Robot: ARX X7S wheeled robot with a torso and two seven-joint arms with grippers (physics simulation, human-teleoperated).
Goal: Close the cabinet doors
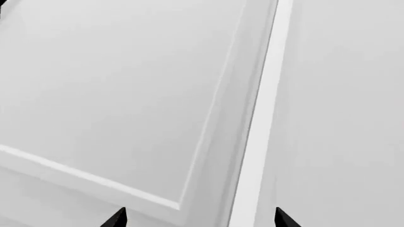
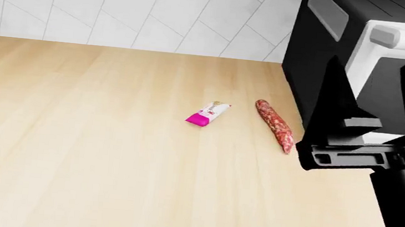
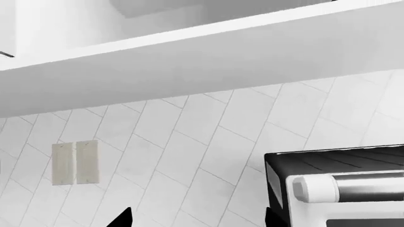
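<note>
A white cabinet door (image 1: 113, 94) with a recessed panel fills the left wrist view at very close range. Its bright edge (image 1: 265, 118) runs beside another plain white surface (image 1: 347, 118). My left gripper (image 1: 200, 222) is open right in front of that edge, holding nothing, and only its two dark fingertips (image 1: 117, 218) show. My right gripper (image 2: 378, 102) is raised at the right of the head view, open and empty. It points at the tiled wall below the white underside of the upper cabinet (image 3: 221, 61). In that wrist view the right gripper (image 3: 197, 222) shows only its tips.
A pink packet (image 2: 207, 114) and a reddish sausage (image 2: 276, 126) lie on the wooden counter (image 2: 74, 134). A black toaster oven (image 2: 344, 27) with a white handle (image 3: 341, 187) stands at the right. A double wall outlet (image 3: 74, 162) sits on the tiles.
</note>
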